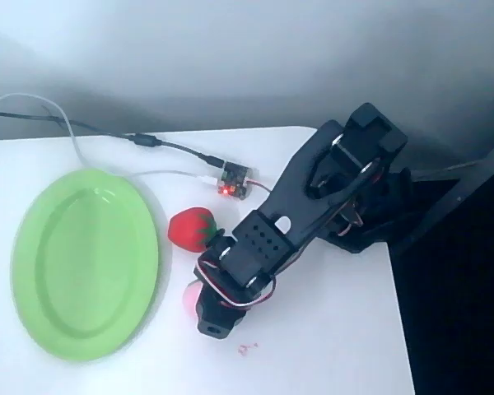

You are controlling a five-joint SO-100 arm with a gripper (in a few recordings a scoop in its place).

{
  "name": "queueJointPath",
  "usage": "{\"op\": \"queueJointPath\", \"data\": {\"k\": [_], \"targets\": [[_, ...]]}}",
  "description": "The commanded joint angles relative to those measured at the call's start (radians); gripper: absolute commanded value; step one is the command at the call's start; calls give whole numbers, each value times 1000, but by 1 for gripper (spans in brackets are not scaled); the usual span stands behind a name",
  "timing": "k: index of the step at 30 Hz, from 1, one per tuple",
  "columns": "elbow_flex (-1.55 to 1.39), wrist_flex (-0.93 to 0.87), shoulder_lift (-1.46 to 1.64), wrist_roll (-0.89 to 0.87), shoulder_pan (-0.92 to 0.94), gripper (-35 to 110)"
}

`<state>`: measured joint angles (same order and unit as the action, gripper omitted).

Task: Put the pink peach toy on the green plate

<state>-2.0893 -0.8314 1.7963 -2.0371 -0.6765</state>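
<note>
In the overhead view the pink peach toy (pixel 190 298) shows as a small pink patch at the left side of the gripper (pixel 204 306), mostly covered by the black gripper body; it sits just right of the green plate (pixel 82 265), beside the plate's right rim and not on it. So little of the peach shows that neither the way it points nor any long axis can be told. Whether the fingers are closed on it or spread around it cannot be told either, since the gripper body hides them.

The green plate lies flat on the white bench (pixel 329 346) with its long axis running near top to bottom of the picture, slightly tilted. The red strawberry toy (pixel 191 229) lies just right of the plate's upper right rim, its green top toward the right, just above the gripper.

The black arm (pixel 313 197) reaches from its base, well to the right of the plate, down-left toward the plate, wrist bent downward. A small circuit board (pixel 233 182) with cables lies above the strawberry, right of the plate's top.
</note>
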Motion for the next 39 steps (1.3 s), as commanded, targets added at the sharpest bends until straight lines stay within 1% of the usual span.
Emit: {"op": "queueJointPath", "data": {"k": [1,3,4,5,6,7,14,17,21,23,26,29,32,33,36,37,39], "targets": [[-18,0,-5,-17,-12,34],[-18,0,-8,-18,-12,29],[-18,0,-9,-28,-12,22],[-21,0,-9,-35,-15,8],[-21,0,-12,-35,-15,1],[-21,0,-12,-35,-15,0],[8,0,-6,-48,-14,0],[43,-2,84,-44,-14,0],[146,-5,222,54,26,0],[181,-5,268,124,77,0],[253,0,253,224,190,0],[351,0,138,276,305,0],[499,-9,-44,321,390,0],[577,-49,-118,342,411,0],[853,-252,-336,453,453,0],[910,-290,-393,466,459,0],[965,-291,-483,469,459,0]]}}
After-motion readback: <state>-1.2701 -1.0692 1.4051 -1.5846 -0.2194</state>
